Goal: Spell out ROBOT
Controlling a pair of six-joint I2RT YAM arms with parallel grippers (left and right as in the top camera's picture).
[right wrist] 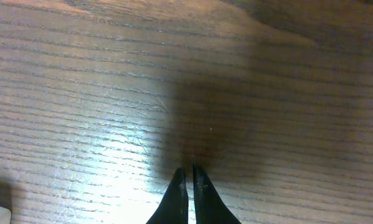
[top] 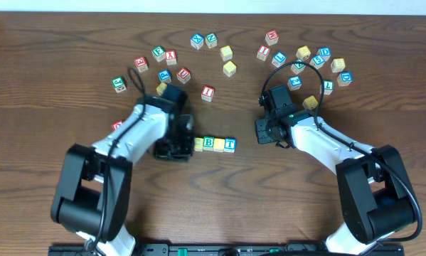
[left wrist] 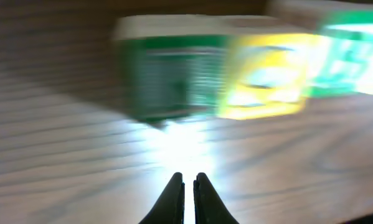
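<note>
**Left pincer clenched at the left end of the cube row**

Left gripper (left wrist: 187, 180): jaws pressed together with nothing between them, tips low over the brown wooden table (top: 220, 206).

Straight ahead of the tips, upper middle of the left wrist frame, sits a small wooden cube with a green face (left wrist: 174, 74). The blur is heavy and the letter is unreadable; it is probably the R. Touching it on its right is a plain yellow-faced cube (left wrist: 264, 78), then the green B cube (top: 209, 144).

In the overhead frame the row carries on rightward with a second yellow-faced cube (top: 219, 144) and the blue T cube (top: 230, 144). They sit edge to edge at frame centre, with the row's long axis running left to right. The leftmost green cube is hidden under the left wrist there.

The left gripper stands at the row's left end, on its axis, so the left arm is the nearer one. Right gripper (right wrist: 189, 171): also clenched and empty, over bare wood, off to the right of the T end with a gap between.

Judgement: the word looks laid out. A push from the left would shove the whole line rightward, so backing off needs care.

Loose letter cubes (top: 208, 92) arc across the upper frame, well apart from the row.
</note>
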